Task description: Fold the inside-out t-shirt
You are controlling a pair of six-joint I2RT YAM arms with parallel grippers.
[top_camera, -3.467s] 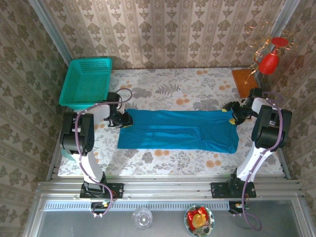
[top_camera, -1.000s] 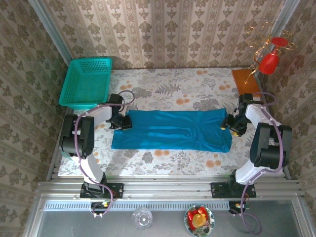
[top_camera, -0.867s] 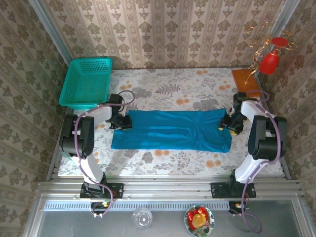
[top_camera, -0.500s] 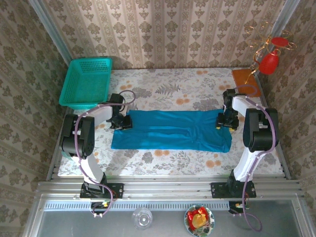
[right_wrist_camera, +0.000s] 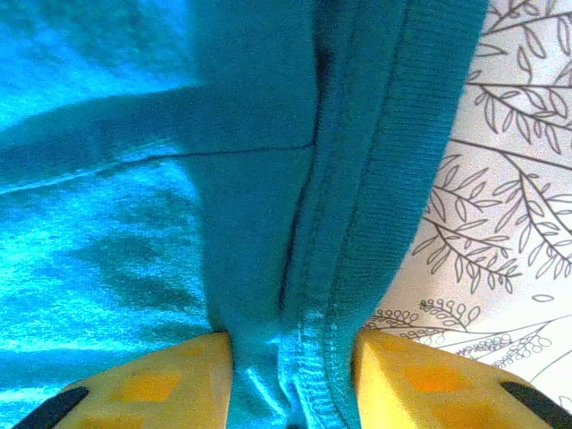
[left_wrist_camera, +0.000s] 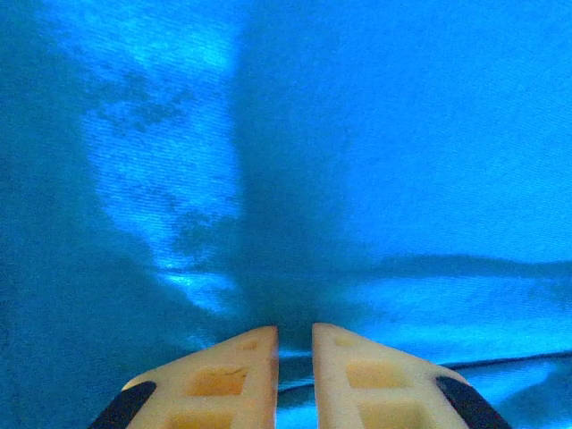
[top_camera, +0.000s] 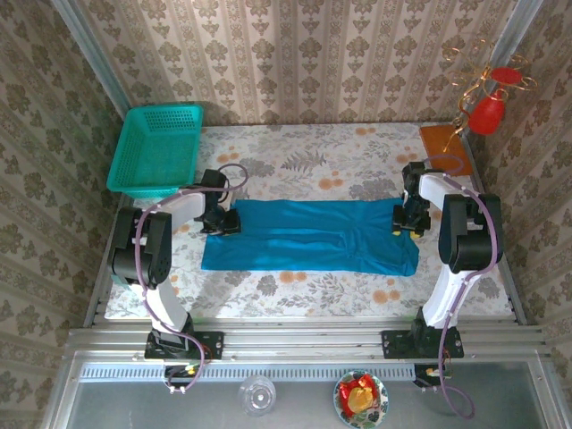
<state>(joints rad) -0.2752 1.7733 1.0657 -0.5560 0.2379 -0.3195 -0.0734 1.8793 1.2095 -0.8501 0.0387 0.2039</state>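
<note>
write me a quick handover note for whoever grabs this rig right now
Left claw: part open over the left end of the teal-blue cotton t-shirt.
Right claw: closing on a bunched seam at the shirt's right end.
Shirt: lies flat as a long band across the floral-print table, between the claws.
Done: apparently folded lengthwise into that band.
Left: bring the ends together; not yet begun.

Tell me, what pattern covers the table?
Pale floral tablecloth with grey leaves and orange blossoms; clearest in the top external view.
</note>
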